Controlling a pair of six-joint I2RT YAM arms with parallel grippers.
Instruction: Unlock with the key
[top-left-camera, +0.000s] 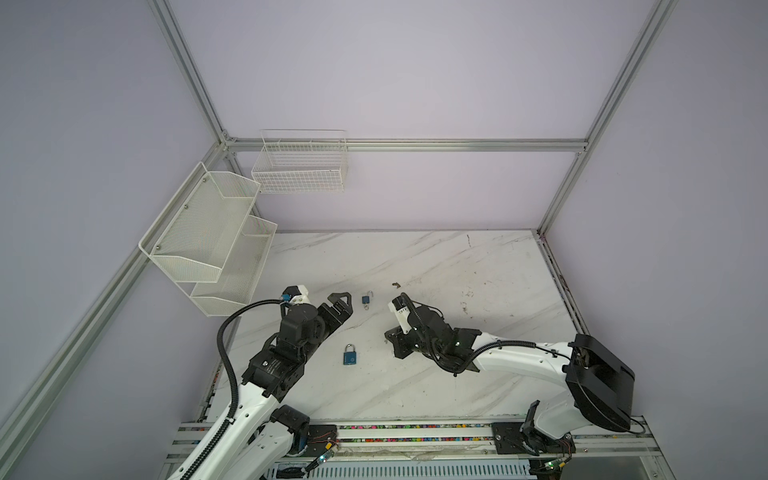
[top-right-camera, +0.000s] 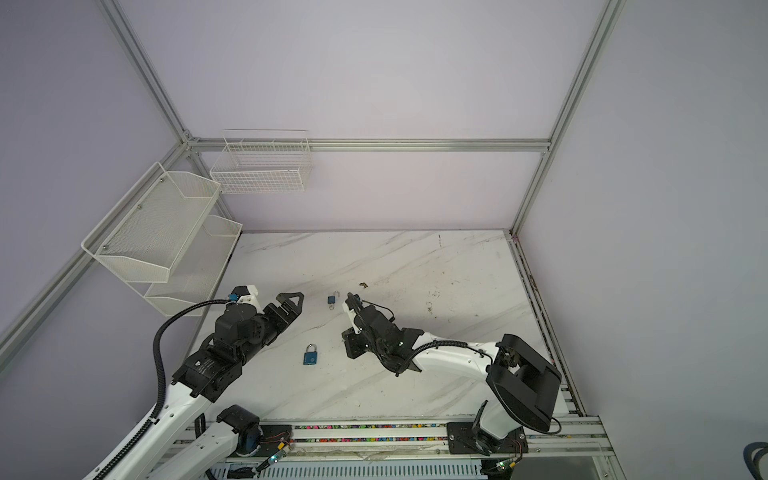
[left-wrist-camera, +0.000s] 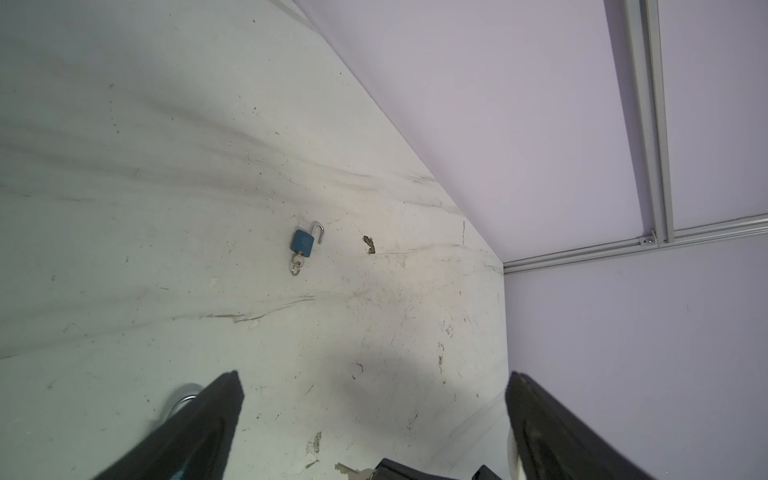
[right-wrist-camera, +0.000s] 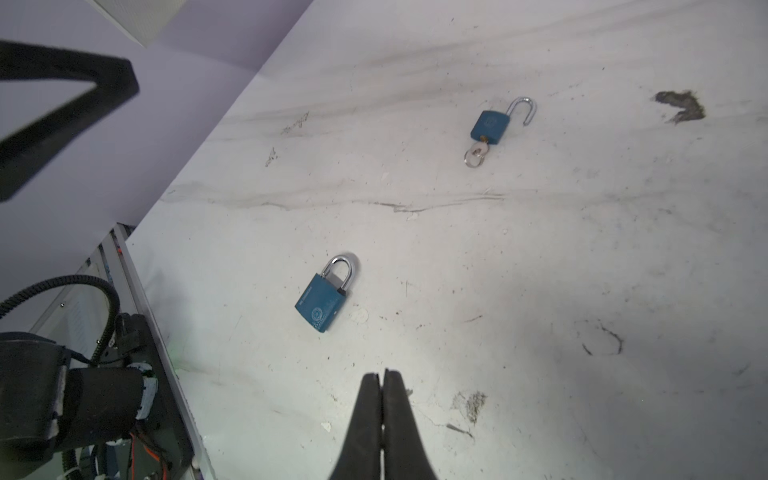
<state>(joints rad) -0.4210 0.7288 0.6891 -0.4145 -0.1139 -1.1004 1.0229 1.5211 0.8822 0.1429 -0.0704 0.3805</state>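
Observation:
A larger blue padlock (top-left-camera: 350, 355) (right-wrist-camera: 322, 301) lies flat on the marble table (top-left-camera: 457, 374) with its shackle closed. Farther back lies a small blue padlock (top-left-camera: 366, 299) (right-wrist-camera: 490, 126) with its shackle swung open and a key (right-wrist-camera: 476, 154) in its base. My right gripper (top-left-camera: 388, 338) (right-wrist-camera: 382, 374) hovers right of the larger padlock, shut on another key (left-wrist-camera: 351, 469); the toothed blade sticks out of the fingers in the left wrist view. My left gripper (top-left-camera: 347, 305) (left-wrist-camera: 374, 376) is open and empty, left of the small padlock.
White mesh shelves (top-left-camera: 208, 232) hang on the left wall and a wire basket (top-left-camera: 299, 166) on the back wall. A brown scrap (top-left-camera: 395, 285) lies behind the right gripper. A metal rail (top-left-camera: 395, 434) runs along the table's front edge.

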